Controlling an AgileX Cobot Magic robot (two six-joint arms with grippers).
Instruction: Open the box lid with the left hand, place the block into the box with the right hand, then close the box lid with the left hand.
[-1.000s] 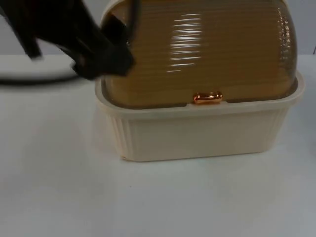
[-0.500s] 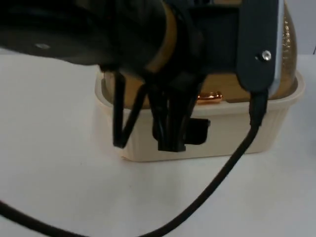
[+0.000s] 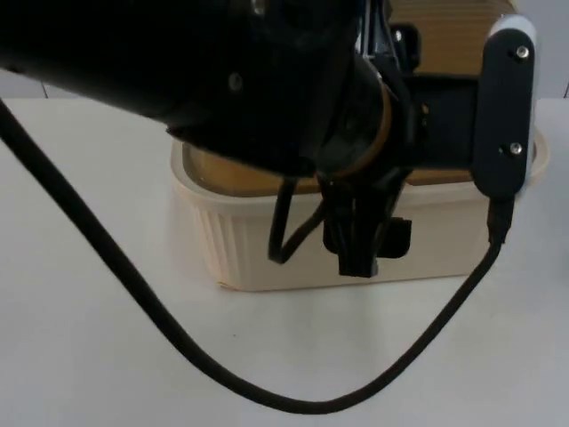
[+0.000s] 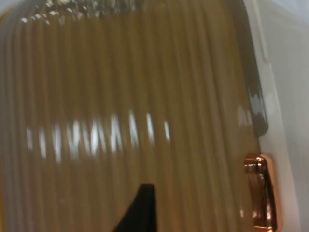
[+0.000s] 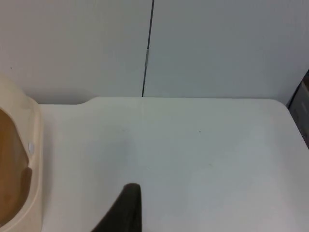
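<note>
Black and bulky, the left arm [image 3: 222, 80] is reaching in from the upper left of the top view and crossing over the box [image 3: 267, 245], hiding most of its domed cover. The left gripper [image 3: 360, 236] is hanging in front of the box's cream front wall, its dark fingers pointing down toward the white table [image 3: 107, 356]; how far apart they are standing cannot be told, and nothing is seen held in them. The box is sitting on the table near the grey partition wall [image 5: 217, 48], right of centre in the top view, with its cream ribbed base below and a strip of its amber lid [image 3: 227, 169] showing under the arm. The left wrist view is looking closely onto that lid [image 4: 120, 121], showing what the top view hides: fine ribs with bright reflections, a shiny copper-coloured latch [image 4: 260, 191] at the lid's edge beside the cream rim, and one black fingertip [image 4: 140, 210] in front of the ribs. The lid is lying shut on the base. The right wrist view is showing bare table, the partition wall, the box's cream end [image 5: 21, 164], and the right gripper's dark fingertip [image 5: 123, 210] over the table, well apart from the box; whether its fingers are parted cannot be told.
</note>
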